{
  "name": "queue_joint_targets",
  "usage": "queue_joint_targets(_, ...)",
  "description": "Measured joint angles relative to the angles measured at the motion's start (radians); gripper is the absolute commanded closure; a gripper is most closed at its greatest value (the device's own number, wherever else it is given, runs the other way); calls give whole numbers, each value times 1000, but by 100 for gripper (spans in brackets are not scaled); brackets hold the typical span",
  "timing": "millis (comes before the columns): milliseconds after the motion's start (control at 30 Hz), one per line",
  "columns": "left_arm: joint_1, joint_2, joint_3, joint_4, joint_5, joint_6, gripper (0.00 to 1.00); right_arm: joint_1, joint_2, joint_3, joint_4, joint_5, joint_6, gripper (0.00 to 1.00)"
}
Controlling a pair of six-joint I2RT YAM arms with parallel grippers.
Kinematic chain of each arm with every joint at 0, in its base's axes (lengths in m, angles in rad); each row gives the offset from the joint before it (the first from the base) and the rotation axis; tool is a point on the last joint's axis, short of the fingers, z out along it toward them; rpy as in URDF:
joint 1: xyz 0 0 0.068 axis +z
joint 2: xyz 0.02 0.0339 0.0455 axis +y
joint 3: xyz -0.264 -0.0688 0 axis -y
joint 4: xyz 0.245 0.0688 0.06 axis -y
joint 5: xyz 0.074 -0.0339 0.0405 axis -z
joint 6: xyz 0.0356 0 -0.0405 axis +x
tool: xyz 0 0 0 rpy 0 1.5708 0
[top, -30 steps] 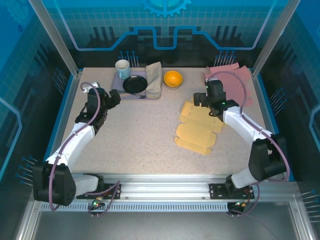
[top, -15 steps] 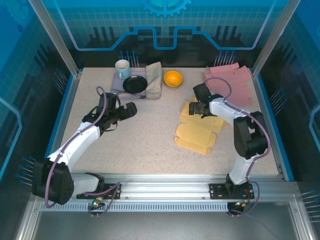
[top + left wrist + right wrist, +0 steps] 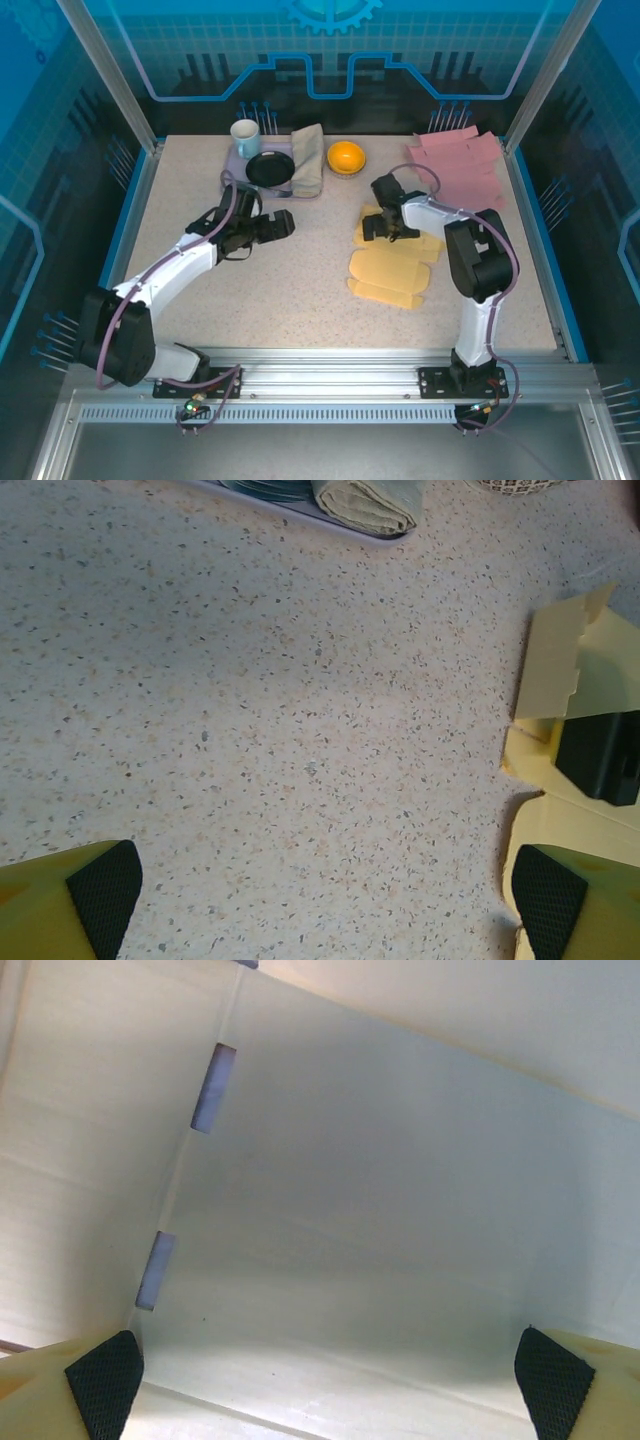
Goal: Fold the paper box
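The paper box [image 3: 393, 266] lies flat and unfolded on the table right of centre, a pale yellow cut-out with flaps. My right gripper [image 3: 383, 229] hovers low over its far end, jaws wide open with nothing between them. In the right wrist view the box's panel [image 3: 380, 1190], with two small slots along a crease, spans the gap between the pads [image 3: 105, 1380]. My left gripper [image 3: 282, 223] is open over bare table left of the box. The left wrist view has the box's left edge [image 3: 560, 670] at the right, with the right gripper's black body [image 3: 600, 755] on it.
A white mug [image 3: 245, 138], a black plate [image 3: 270, 168] and a folded cloth [image 3: 308, 158] sit on a lilac tray [image 3: 232, 180] at the back left. An orange bowl [image 3: 346, 157] stands beside them. Pink sheets [image 3: 465, 165] lie at the back right.
The left arm has swung right toward the table's middle. The right gripper has moved left and down from the back right onto the box's far end. Both stayed open.
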Motion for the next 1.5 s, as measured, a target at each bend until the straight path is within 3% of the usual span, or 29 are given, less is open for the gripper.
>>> queue_joint_targets(333,-54,27,0,20,9,-1,1,149,-42,-64,43,-98,-82,0)
queue_joint_targets(667,-133,108,43,19,27,-30,1,150,-323,-145,21,-162,-85,0)
queue_joint_targets(1067,-225,268,156,26,39,-86,1,131,-923,-401,135,-33,-134,3)
queue_joint_targets(1233,-261,343,203,25,38,-114,1,128,-1033,-504,161,10,-172,3)
queue_joint_targets(1500,-314,443,269,26,37,-160,2,126,-1087,-542,163,50,-178,4)
